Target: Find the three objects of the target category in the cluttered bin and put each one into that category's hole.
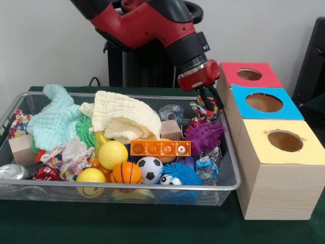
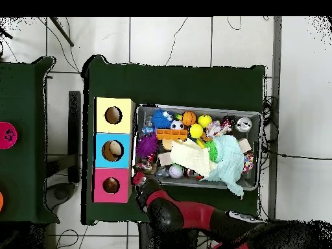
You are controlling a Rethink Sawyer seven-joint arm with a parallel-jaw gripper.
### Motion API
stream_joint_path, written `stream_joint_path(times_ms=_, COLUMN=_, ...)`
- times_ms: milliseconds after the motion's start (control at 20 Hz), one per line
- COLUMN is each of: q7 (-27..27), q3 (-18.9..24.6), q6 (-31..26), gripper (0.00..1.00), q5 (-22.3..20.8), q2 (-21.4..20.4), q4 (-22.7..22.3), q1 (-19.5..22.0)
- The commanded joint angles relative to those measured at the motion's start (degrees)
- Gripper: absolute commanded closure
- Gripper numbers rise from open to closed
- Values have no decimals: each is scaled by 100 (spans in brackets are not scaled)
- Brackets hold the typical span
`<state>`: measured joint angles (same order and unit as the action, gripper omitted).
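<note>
The bin [image 1: 56, 185] is a silver wire-mesh basket heaped with toys; it also shows in the overhead view [image 2: 194, 107]. My gripper [image 1: 207, 104] hangs from the red arm over the bin's far right corner. It is down among a multicoloured rope toy [image 1: 199, 113], just behind a purple spiky ball [image 1: 204, 136]. In the overhead view the gripper [image 2: 138, 176] is at the bin corner beside the red-topped box [image 2: 111, 185]. Three wooden boxes with holes stand next to the bin: red top [image 1: 250, 74], blue top [image 1: 264, 102], yellow top [image 1: 284, 141].
The bin holds a cream cloth [image 1: 126, 118], a mint cloth [image 1: 53, 119], an orange block with holes [image 1: 160, 148], a soccer ball [image 1: 150, 169], a small basketball [image 1: 126, 173], yellow balls [image 1: 112, 154], a blue fuzzy toy [image 1: 177, 175], wooden blocks [image 1: 170, 130] and a can [image 1: 12, 173].
</note>
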<state>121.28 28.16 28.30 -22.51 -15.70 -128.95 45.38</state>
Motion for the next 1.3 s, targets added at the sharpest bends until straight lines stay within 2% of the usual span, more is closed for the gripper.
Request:
stream_joint_path(times_ms=50, q7=563, q3=-1052, q6=1085, gripper=100, q5=778, q2=-644, q4=863, q1=-918)
stream_joint_path(times_ms=200, q7=478, q3=-1422, q6=1657, gripper=100, q5=948, q2=-761, q4=872, q1=-1270)
stream_joint_path(times_ms=400, q7=392, q3=-1897, q6=2133, gripper=100, q5=1208, q2=-931, q4=844, q1=-1716)
stream_joint_path(times_ms=600, q7=178, q3=-2511, q6=2874, gripper=100, q5=1703, q2=-1047, q4=802, q1=-2309)
stream_joint_path(times_ms=750, q7=-57, q3=-3021, q6=3737, gripper=100, q5=2278, q2=-1032, q4=742, q1=-2838)
stream_joint_path(times_ms=950, q7=-304, q3=-3689, q6=5360, gripper=100, q5=3661, q2=-858, q4=508, q1=-3743)
stream_joint_path(times_ms=1000, q7=-304, q3=-3782, q6=5621, gripper=100, q5=3887, q2=-804, q4=490, q1=-3894)
stream_joint_path(times_ms=1050, q7=-245, q3=-3857, q6=5768, gripper=100, q5=4072, q2=-764, q4=463, q1=-4004)
stream_joint_path(times_ms=1150, q7=-145, q3=-3968, q6=5699, gripper=100, q5=4213, q2=-729, q4=497, q1=-4137)
stream_joint_path(times_ms=1300, q7=45, q3=-4063, q6=5445, gripper=100, q5=4125, q2=-731, q4=497, q1=-4170)
